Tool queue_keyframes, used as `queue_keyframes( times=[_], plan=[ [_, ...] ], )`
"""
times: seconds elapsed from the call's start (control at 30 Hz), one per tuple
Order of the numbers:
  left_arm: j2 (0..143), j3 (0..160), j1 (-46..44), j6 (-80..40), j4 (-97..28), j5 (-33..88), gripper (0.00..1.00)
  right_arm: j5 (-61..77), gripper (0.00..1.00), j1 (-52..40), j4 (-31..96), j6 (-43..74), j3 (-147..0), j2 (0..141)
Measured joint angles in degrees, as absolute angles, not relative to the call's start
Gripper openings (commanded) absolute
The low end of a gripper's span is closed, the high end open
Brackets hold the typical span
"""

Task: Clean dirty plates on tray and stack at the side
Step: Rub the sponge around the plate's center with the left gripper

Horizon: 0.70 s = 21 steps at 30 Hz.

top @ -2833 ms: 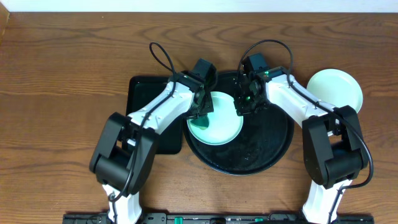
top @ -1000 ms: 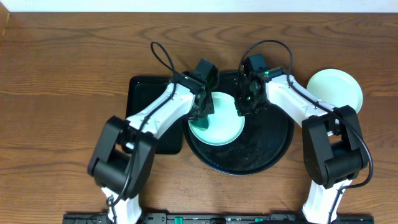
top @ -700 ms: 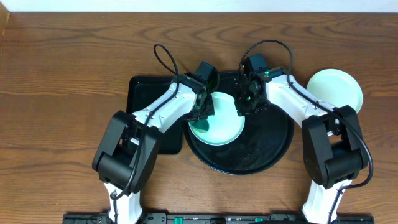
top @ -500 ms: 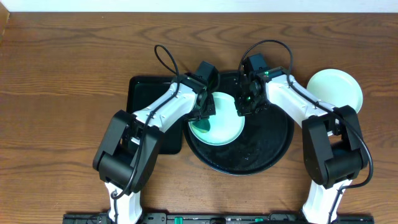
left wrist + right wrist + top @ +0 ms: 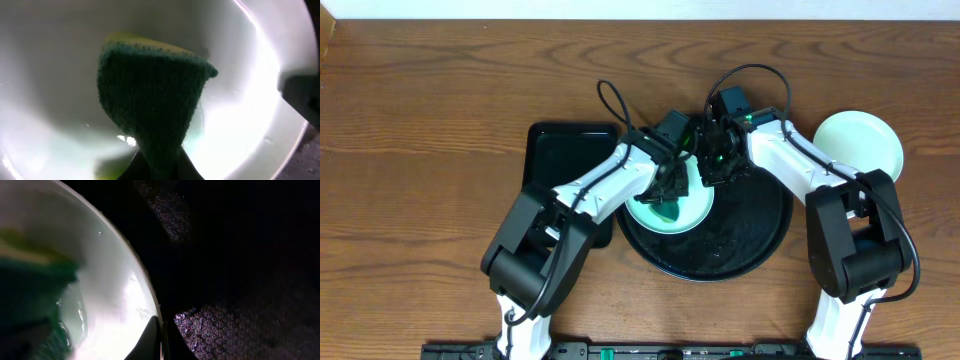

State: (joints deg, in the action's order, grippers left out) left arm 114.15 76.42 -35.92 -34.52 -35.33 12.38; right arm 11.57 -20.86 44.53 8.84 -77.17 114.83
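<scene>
Your table (image 5: 420, 120) is brown wood. At its centre sits the round tray (image 5: 750, 235), glossy black. The rectangular tray (image 5: 560, 155) lies just beside it on the left, partly under the left arm. The plate (image 5: 692, 208), pale mint, lies in the round tray's upper left part. A second plate (image 5: 858, 148) sits on the table right of the round tray, apart from it.

Only the overhead view gives you this layout and both arms meeting over the plate.

The left wrist view gives you what overhead hides. The green sponge (image 5: 155, 100), with a yellow edge on top, is pressed down into the plate's bowl (image 5: 240, 115). The left gripper (image 5: 160, 167) has its jaws clamped on the sponge's lower end. From overhead, the left gripper (image 5: 672, 185) and sponge (image 5: 663, 208) sit over the plate's middle.

In the right wrist view, the plate's white rim (image 5: 100, 280) curves against the dark tray floor (image 5: 240, 255), and the sponge (image 5: 30, 295) is a blur at the left. The right gripper (image 5: 161, 336) has its jaws closed on the plate's rim, one jaw inside and one outside. From overhead, the right gripper (image 5: 712, 172) is at the plate's upper right edge.
</scene>
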Motion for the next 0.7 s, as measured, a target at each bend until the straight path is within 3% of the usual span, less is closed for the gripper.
queue_keyframes(
  times=[0.4,0.7],
  plan=[
    [108.51,76.58,-33.52,-34.52,-36.01,15.51,0.08,11.57,0.01,-20.86,44.56,8.84,-77.17,114.83],
    [100.03,77.58,-33.41,-34.52,-38.13,7.51,0.08,11.57,0.01,-20.86,44.60,8.84,-77.17,114.83]
  ],
)
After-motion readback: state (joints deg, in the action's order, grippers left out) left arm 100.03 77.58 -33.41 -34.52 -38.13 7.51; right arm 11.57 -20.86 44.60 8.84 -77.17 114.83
